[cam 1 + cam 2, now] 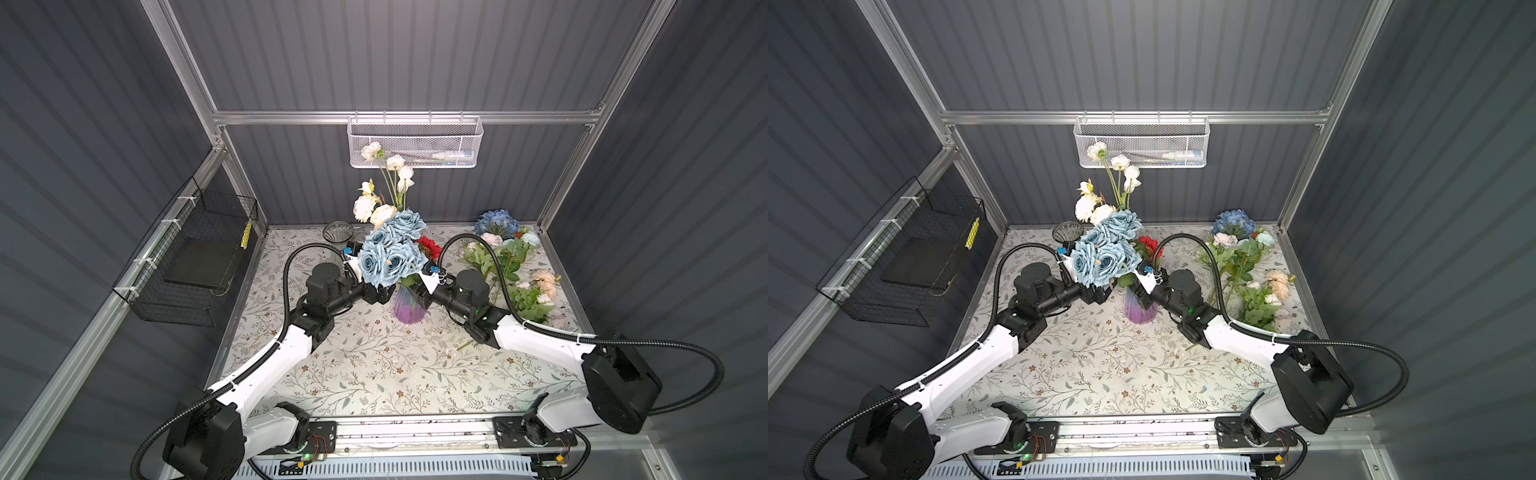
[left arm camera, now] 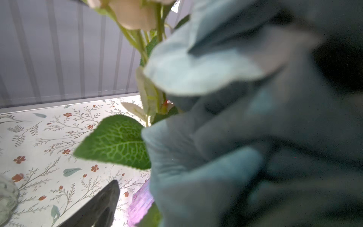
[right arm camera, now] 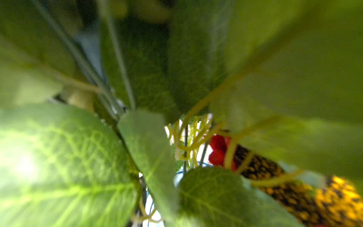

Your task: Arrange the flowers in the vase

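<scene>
Over half done, I judge: roses (image 1: 390,253), a red head (image 1: 430,245) and cream blooms (image 1: 365,208) stand in the vase (image 1: 409,311) at the middle of the desk (image 1: 374,365), while a hydrangea (image 1: 496,222) and leafy stems (image 1: 505,262) lie at its right, yet to go in. The left claw (image 1: 384,293) stands wide apart beside the vase; the right claw (image 1: 417,291) is buried in leaves, and I cannot tell whether it is apart or together. A glass (image 1: 338,232) stands behind, and the blooms crowd the vase's mouth.

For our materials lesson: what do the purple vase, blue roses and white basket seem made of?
Purple vase: translucent ribbed glass or plastic, glossy. Blue roses: matte fabric, soft woven-looking petals. White basket: perforated metal mesh, probably, painted white.
</scene>
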Tool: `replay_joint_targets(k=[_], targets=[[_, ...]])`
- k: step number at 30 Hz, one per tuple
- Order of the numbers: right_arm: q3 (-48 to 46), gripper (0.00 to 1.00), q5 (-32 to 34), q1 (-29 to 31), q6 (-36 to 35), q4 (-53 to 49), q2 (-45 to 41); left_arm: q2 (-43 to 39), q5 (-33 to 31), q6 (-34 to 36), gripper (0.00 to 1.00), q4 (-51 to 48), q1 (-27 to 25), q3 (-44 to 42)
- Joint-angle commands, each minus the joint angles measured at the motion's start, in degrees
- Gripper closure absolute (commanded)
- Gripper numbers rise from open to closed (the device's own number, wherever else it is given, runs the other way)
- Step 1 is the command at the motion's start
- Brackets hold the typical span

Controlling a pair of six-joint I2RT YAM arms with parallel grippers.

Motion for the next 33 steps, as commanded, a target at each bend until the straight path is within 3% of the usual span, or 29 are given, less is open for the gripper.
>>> replay_joint_targets(k=[1, 10, 17, 21, 27, 33], targets=[[-1.31, 0.49, 0.32, 0.18, 0.1, -0.1, -3.04, -1.24, -3.12, 0.43, 0.01, -0.49, -0.12, -1.08], [-7.38, 0.43, 1.39, 0.16, 2.26, -0.9, -11.84, 0.25, -8.84, -2.69, 0.01, 3.08, -0.08, -0.79], [-15.74, 0.36, 5.85, -0.21, 3.37, -2.25, -23.85, 3.49, -10.99, -3.91, 0.01, 7.58, -0.11, 0.01], [-18.71, 0.32, 9.9, -1.61, 3.55, -7.91, -31.35, 4.67, -10.98, -4.24, 0.01, 9.67, -0.12, 0.34], [-20.28, 0.3, 14.26, -9.23, 9.31, -17.61, -36.53, 5.44, -10.6, -4.59, 0.01, 10.68, -0.09, 0.27], [-15.85, 0.29, 17.33, -18.19, 16.61, -29.29, -33.12, 3.97, -10.27, -4.49, 0.01, 9.75, -0.12, -0.63]])
